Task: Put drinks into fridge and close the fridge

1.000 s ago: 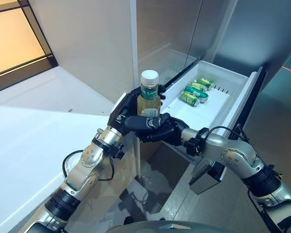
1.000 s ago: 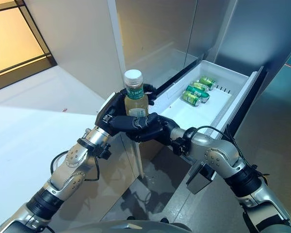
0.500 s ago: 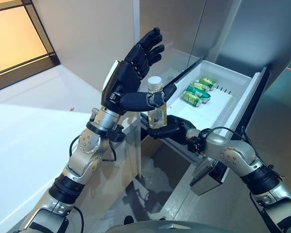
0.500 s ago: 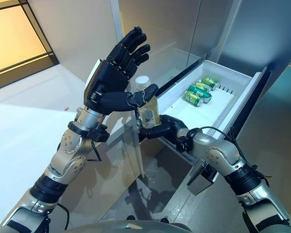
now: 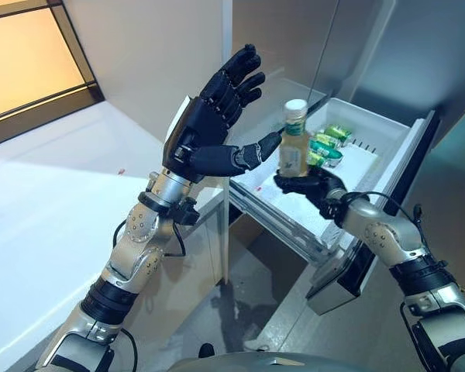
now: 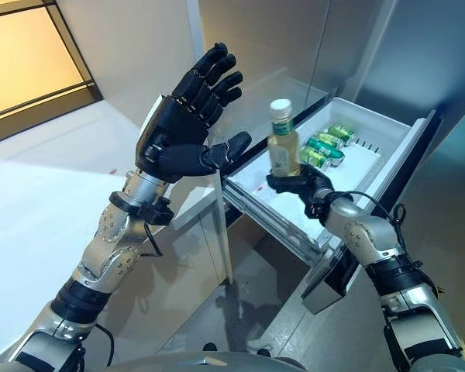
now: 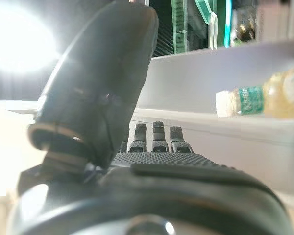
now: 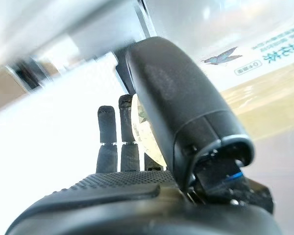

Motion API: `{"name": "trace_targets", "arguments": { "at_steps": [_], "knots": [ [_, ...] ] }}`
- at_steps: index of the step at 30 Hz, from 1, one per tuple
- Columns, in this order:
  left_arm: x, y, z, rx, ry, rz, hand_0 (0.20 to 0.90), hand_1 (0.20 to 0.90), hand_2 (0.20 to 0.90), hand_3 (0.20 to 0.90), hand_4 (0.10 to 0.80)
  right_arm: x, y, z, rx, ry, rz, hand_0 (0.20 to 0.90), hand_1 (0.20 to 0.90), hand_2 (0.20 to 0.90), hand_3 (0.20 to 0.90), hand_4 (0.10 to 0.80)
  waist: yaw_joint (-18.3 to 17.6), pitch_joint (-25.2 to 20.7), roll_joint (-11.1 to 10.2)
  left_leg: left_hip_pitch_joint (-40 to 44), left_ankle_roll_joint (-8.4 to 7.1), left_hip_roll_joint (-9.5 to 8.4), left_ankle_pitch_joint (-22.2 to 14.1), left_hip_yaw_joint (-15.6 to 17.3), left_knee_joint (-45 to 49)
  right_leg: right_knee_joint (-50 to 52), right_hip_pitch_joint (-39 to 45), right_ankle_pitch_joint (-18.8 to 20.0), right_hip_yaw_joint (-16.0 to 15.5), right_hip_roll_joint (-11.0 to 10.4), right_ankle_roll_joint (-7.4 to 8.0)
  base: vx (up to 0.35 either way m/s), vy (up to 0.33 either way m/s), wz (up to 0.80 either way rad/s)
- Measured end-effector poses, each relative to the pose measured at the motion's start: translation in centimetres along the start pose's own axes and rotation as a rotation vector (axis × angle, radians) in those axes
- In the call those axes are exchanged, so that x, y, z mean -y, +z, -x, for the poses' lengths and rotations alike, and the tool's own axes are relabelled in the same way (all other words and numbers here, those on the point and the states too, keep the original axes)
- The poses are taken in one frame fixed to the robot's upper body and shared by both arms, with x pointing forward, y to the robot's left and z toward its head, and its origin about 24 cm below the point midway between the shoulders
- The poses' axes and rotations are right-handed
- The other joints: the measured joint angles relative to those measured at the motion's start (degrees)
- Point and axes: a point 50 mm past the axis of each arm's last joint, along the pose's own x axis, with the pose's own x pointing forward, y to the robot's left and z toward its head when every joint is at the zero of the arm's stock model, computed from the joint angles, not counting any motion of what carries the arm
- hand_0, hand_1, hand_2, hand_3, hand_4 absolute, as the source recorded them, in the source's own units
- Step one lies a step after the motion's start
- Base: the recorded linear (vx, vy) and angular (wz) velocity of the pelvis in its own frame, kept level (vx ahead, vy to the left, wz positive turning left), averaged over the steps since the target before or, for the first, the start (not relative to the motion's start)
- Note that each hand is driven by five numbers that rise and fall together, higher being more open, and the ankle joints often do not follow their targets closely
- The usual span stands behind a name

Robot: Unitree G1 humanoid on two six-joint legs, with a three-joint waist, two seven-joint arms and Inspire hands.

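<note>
My right hand [image 5: 314,186] is shut on the base of a bottle of pale yellow drink [image 5: 294,147] with a white cap and green label, held upright over the near part of the open white fridge drawer [image 5: 387,151]. The bottle's label fills the space past the thumb in the right wrist view [image 8: 245,63]. My left hand [image 5: 209,128] is open with fingers spread, raised to the left of the bottle and apart from it. The bottle also shows in the left wrist view [image 7: 264,95]. Green cans [image 5: 324,143] lie in the drawer's far part.
The grey fridge body [image 5: 163,54] stands behind my left hand, with a white upright edge [image 5: 226,93] next to the drawer. The drawer's dark front panel [image 5: 407,194] juts out to the right. A white counter [image 5: 46,209] lies at the left.
My right hand has carried the bottle to the right, from beside the fridge edge to over the drawer. My left hand, which let go earlier, stays raised and open.
</note>
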Motion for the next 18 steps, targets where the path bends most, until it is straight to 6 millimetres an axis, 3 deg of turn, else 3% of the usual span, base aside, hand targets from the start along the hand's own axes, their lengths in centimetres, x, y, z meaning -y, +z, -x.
{"name": "trace_targets", "arguments": {
  "at_steps": [4, 9, 14, 18],
  "knots": [
    [-0.3, -2.9, 2.3, -0.130, 0.026, 0.298, 0.900, 0.900, 0.900, 0.900, 0.800, 3.1, 1.8, -0.7, 0.026, -0.126, -0.017, 0.300, 0.300, 0.300, 0.200, 0.100, 0.8, 0.2, 0.3, -0.3, 0.00, -0.10, 0.2, -0.9, 0.0, 0.0, 0.1, 0.0, -0.8, -0.1, -0.01, 0.016, 0.013, 0.12],
    [-0.2, -8.0, 7.7, -0.407, 0.107, 0.601, 0.900, 0.900, 0.900, 0.900, 0.800, 7.9, 4.2, -0.9, 0.047, -0.308, -0.047, 0.300, 0.300, 0.300, 0.200, 0.100, 2.2, 1.0, 1.7, -0.8, -0.01, -0.24, 0.7, -2.1, 0.0, 0.0, 0.0, 0.0, -2.1, -0.2, -0.01, 0.018, 0.028, 0.15],
    [1.4, -11.6, 12.9, -0.678, 0.122, 0.763, 0.900, 0.900, 0.900, 0.900, 0.800, 11.5, 5.3, -0.4, 0.059, -0.445, -0.088, 0.300, 0.300, 0.300, 0.200, 0.100, 3.5, 2.6, 3.7, -1.1, -0.01, -0.37, 1.1, -3.0, 0.0, 0.0, 0.3, 0.0, -3.4, -0.3, -0.01, 0.022, 0.033, 0.11],
    [1.5, -12.6, 15.5, -0.758, 0.187, 0.804, 0.900, 0.900, 0.900, 0.900, 0.800, 12.6, 4.6, -0.3, 0.024, -0.497, -0.113, 0.300, 0.300, 0.300, 0.200, 0.100, 3.6, 2.8, 4.1, -1.2, -0.13, -0.31, 1.2, -3.6, 0.0, 0.0, 0.3, 0.0, -3.9, -0.2, -0.03, 0.029, 0.013, 0.08]
  ]
}}
